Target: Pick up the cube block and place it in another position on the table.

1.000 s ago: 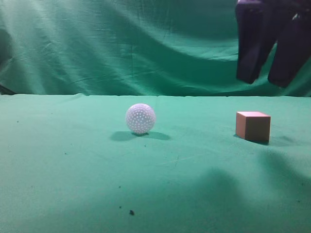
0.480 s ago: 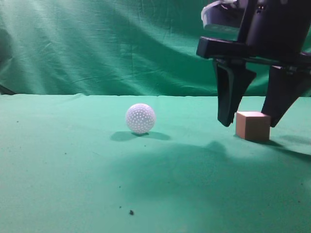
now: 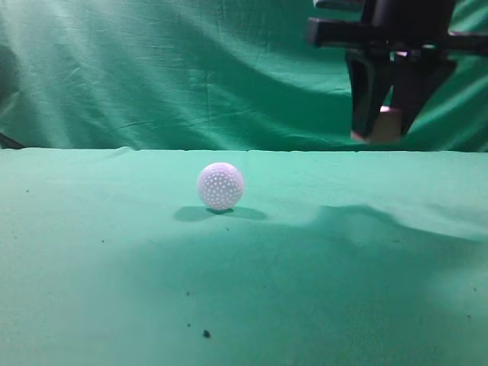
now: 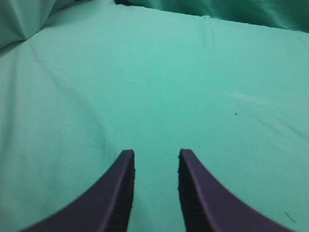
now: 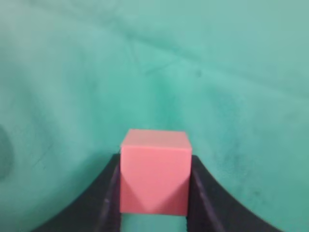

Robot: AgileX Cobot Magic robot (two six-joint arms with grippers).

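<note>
My right gripper hangs at the upper right of the exterior view, shut on the cube block, which it holds well above the table. In the right wrist view the pinkish-red cube block sits clamped between both dark fingers of the right gripper, over green cloth. My left gripper is open and empty above bare green cloth; it does not show in the exterior view.
A white dimpled ball rests on the table left of centre, well left of and below the held cube. A wrinkled green curtain hangs behind the table. A few dark specks lie near the front.
My right gripper came down around the cube on the table, shut on it, and has lifted it up off the cloth. The ball has not moved.
</note>
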